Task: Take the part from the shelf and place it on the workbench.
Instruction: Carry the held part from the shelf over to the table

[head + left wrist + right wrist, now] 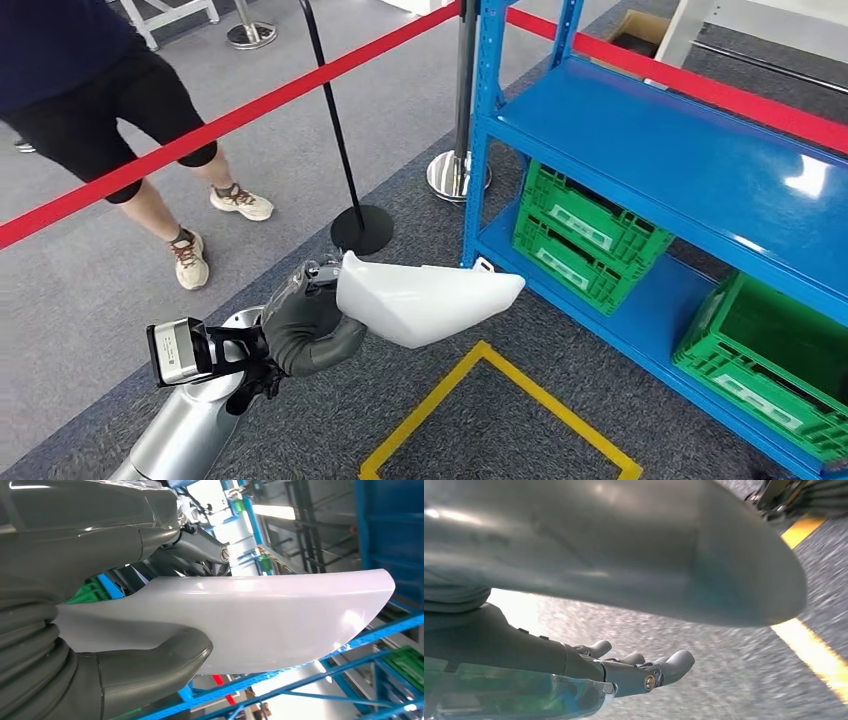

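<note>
The part is a smooth white curved shell, held out level above the grey carpet in front of the blue shelf. My left hand grips its near end, and the far tip points toward the shelf's corner post. In the left wrist view the part sits clamped between the thick grey thumb and the darker fingers. My right hand hangs over the carpet with its fingers stretched out and apart, holding nothing.
Green crates stand on the shelf's lower level. A yellow floor outline lies just below the part. Red barrier tape runs across on stanchions. A person stands behind it at the left.
</note>
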